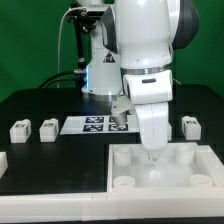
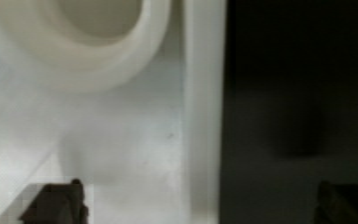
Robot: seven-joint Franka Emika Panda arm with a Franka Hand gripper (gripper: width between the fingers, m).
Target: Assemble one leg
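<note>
Nearest the camera, the white tray (image 1: pixel 165 175) w/ round sockets (image 1: pixel 122 183) is lying on the black table (image 1: pixel 55 165), filling the lower part of the exterior view's right. The gripper (image 1: pixel 152 155) is hanging straight down from the white arm (image 1: pixel 150 60) over the tray's back half, btwn the two rear sockets. It is sitting very low, but I cannot tell if it is touching.

In the wrist view the gripper (image 2: pixel 199 205) is showing its two dark fingertips (image 2: pixel 55 203) standing wide apart, w/ only blurred tray surface (image 2: pixel 105 140) and the table (image 2: pixel 300 100) showing btwn them. One socket (image 2: pixel 87 30) is curving in at the corner. The tray's edge is running straight through the middle of the shot.

Further back, four legs are standing upright on the table, all apart from the gripper. The far-left leg (image 1: pixel 20 130) and the second leg (image 1: pixel 47 129) are sitting side by side on the exterior view's left. The third and fourth legs are sitting just behind the tray on the exterior view's right. Dark tags are showing on their top and side faces.

The marker board (image 1: pixel 92 124) is lying flat btwn the second leg and the arm. The robot base (image 1: pixel 100 75) is standing behind it.
</note>
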